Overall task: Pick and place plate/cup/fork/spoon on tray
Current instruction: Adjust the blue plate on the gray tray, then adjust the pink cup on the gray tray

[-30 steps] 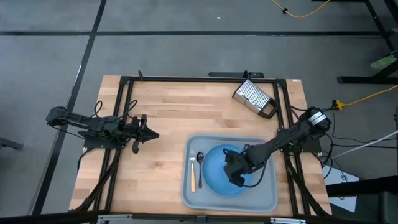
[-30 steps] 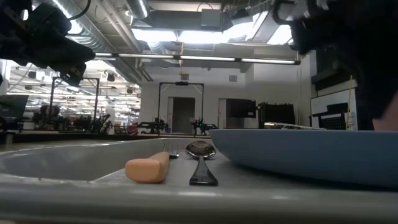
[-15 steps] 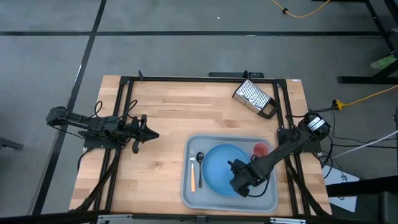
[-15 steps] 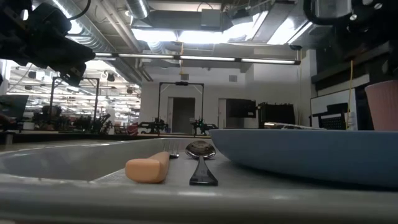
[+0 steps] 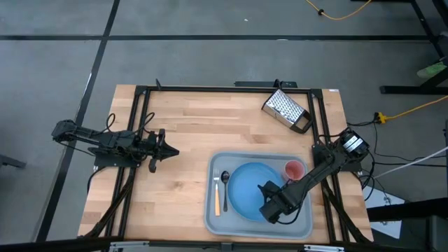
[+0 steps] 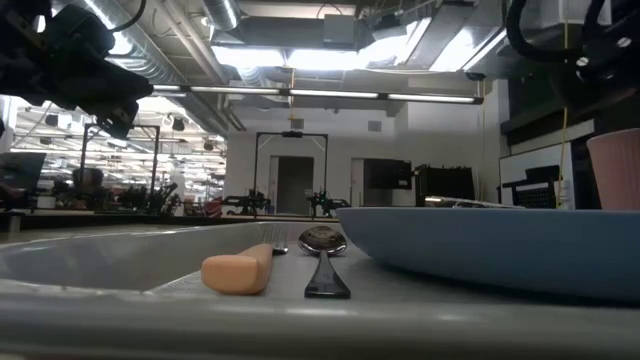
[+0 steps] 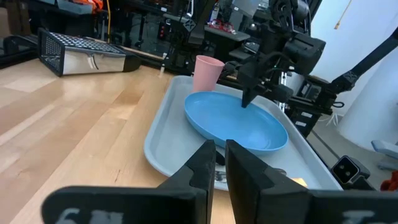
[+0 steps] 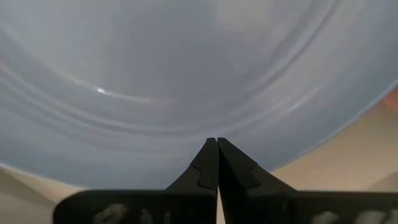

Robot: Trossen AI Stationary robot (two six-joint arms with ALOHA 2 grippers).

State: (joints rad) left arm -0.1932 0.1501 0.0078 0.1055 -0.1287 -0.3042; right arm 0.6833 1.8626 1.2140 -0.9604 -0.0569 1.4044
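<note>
The grey-blue tray (image 5: 214,222) lies at the table's near right. On it lie the light-blue plate (image 5: 248,189), the pink cup (image 5: 294,169) at the far right corner, the orange-handled fork (image 5: 217,198) and the dark spoon (image 5: 225,179) on the left. The low view shows the fork's handle (image 6: 238,272), the spoon (image 6: 322,245), the plate (image 6: 500,245) and the cup (image 6: 615,170). My right gripper (image 5: 267,200) is shut, pointing down over the plate's near right part (image 8: 186,74). My left gripper (image 5: 170,150) is shut and empty, above the table's left. My right gripper's shut fingertips (image 7: 245,102) stand at the plate's surface near its right rim, coming from above. I cannot tell whether they touch it.
A metal box grater (image 5: 287,110) lies at the table's far right, clear of the tray. It also shows in the left wrist view (image 7: 84,53). Bare wood lies between my left gripper and the tray. A black frame runs along the table's edges.
My right gripper has gone a little toward the table's near edge over the plate, staying shut. Its arm has swung off the cup, which now shows upright in the tray's far right corner. The plate, fork and spoon have stayed in place.
</note>
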